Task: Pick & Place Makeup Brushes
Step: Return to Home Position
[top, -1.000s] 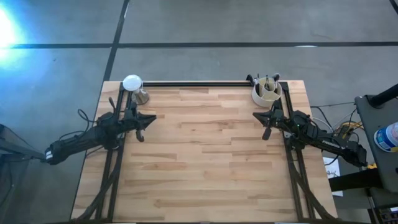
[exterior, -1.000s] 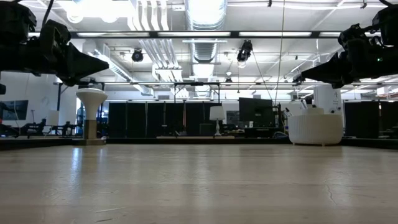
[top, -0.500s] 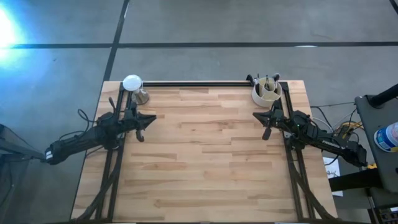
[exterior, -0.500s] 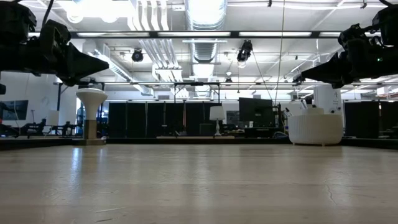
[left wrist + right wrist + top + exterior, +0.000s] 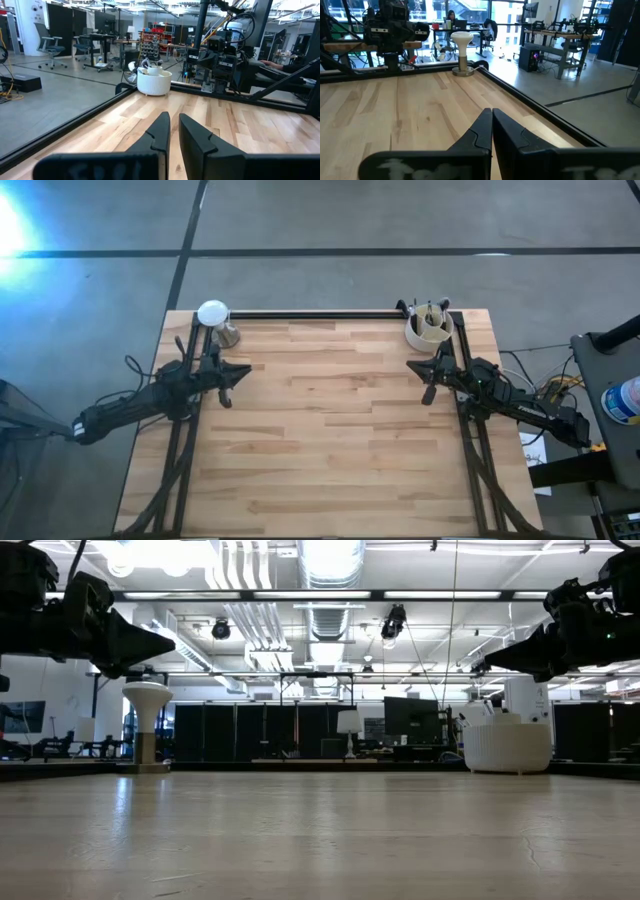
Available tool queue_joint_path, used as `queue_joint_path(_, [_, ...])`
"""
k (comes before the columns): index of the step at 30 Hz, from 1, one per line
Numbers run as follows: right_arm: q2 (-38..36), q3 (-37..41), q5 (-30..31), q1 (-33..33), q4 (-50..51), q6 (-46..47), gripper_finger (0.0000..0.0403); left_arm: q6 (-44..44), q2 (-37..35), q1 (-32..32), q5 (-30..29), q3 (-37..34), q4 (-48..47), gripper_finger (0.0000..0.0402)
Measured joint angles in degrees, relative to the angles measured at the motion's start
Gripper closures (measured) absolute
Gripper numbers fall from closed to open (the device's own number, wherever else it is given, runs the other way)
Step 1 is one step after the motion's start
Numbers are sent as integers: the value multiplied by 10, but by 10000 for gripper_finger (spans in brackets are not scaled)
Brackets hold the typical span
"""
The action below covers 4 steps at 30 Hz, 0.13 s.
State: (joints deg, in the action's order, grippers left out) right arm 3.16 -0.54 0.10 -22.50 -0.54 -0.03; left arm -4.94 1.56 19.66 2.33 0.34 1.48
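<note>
The table [image 5: 330,430] is pale blond wood in staggered planks. The ribbed holder [image 5: 428,332] and the stand [image 5: 212,313] top are white. The left arm [image 5: 150,395] and right arm [image 5: 510,402] are black, the floor [image 5: 330,220] grey.

The pale wooden table [image 5: 330,450] is carrying two things along its far edge: a white ribbed holder [image 5: 426,333] is sitting at the far right corner, and a white-topped pedestal stand [image 5: 214,314] is standing upright at the far left corner.
</note>
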Motion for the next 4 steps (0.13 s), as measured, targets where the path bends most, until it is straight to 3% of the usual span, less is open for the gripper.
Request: queue_joint_path(4, [0,0,0,0,0,0,394,0,0,0,0,0,0,369])
